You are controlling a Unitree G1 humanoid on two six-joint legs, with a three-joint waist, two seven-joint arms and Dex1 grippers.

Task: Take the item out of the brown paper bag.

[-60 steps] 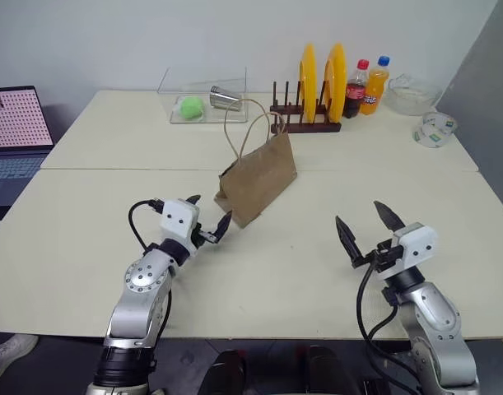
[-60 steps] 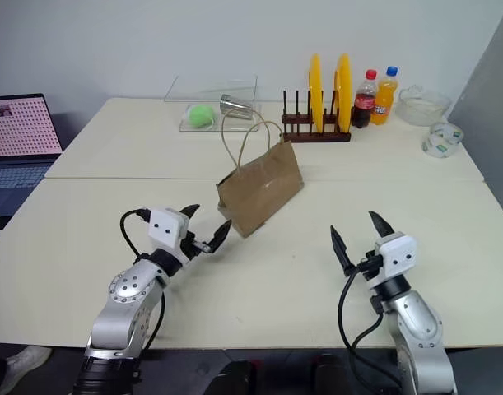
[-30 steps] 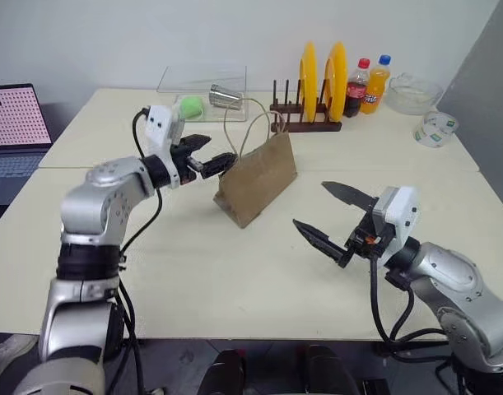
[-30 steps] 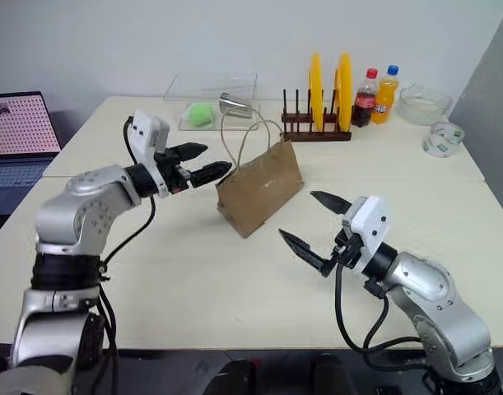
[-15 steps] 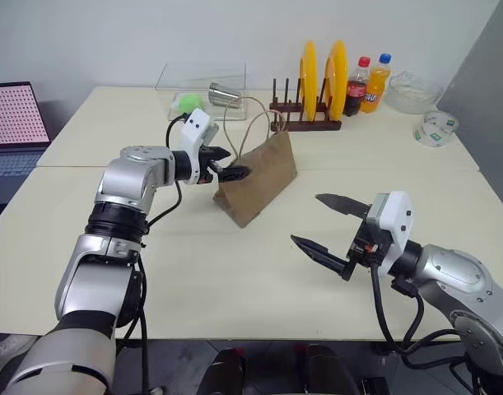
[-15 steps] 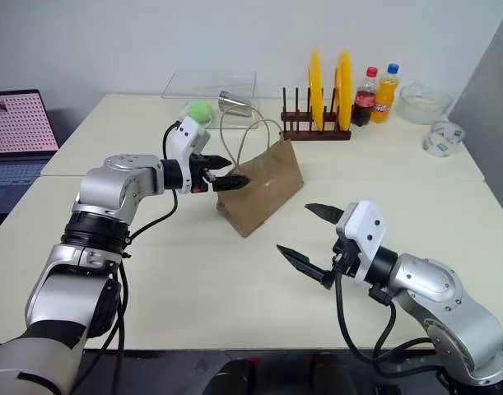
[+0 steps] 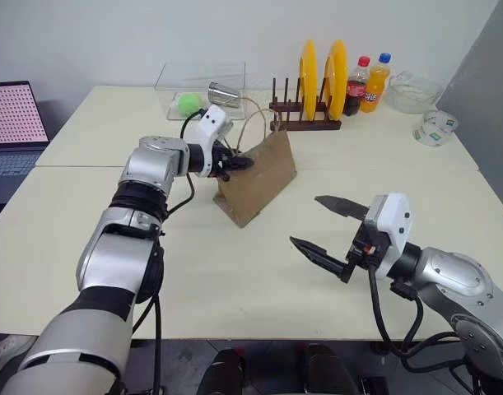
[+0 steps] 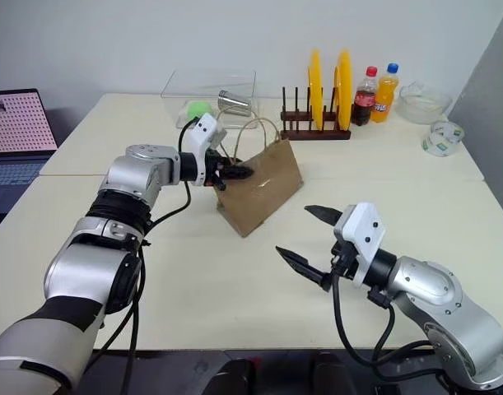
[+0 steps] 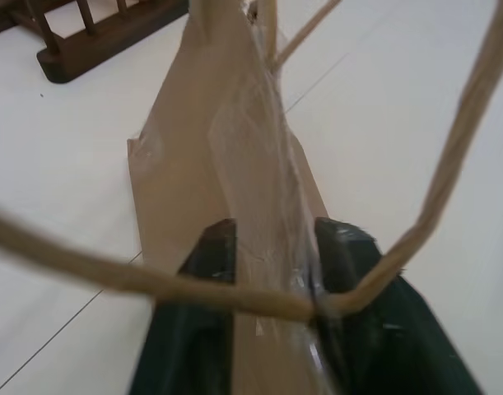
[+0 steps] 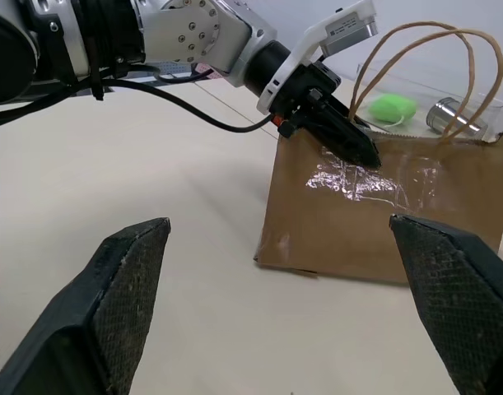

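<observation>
Left to right. My left gripper (image 7: 239, 164) has its jaws pinched on the top edge of the brown paper bag (image 7: 259, 183), one finger on each side of the paper wall; the left wrist view shows the paper between the two pads. The bag stands on the table (image 7: 111, 247), roughly at 11 o'clock from my right gripper (image 7: 327, 227), which hangs well apart from it with jaws spread wide and nothing in them. The item is presumably inside the bag; I cannot see it.

Risks, as I judge them: the light bag may tip or slide if I pull on its rim, and a narrow mouth may block the right fingers, crumpling the paper.

Writing: the two bottles (image 7: 367, 85) at 1 o'clock carry labels too small to read.
</observation>
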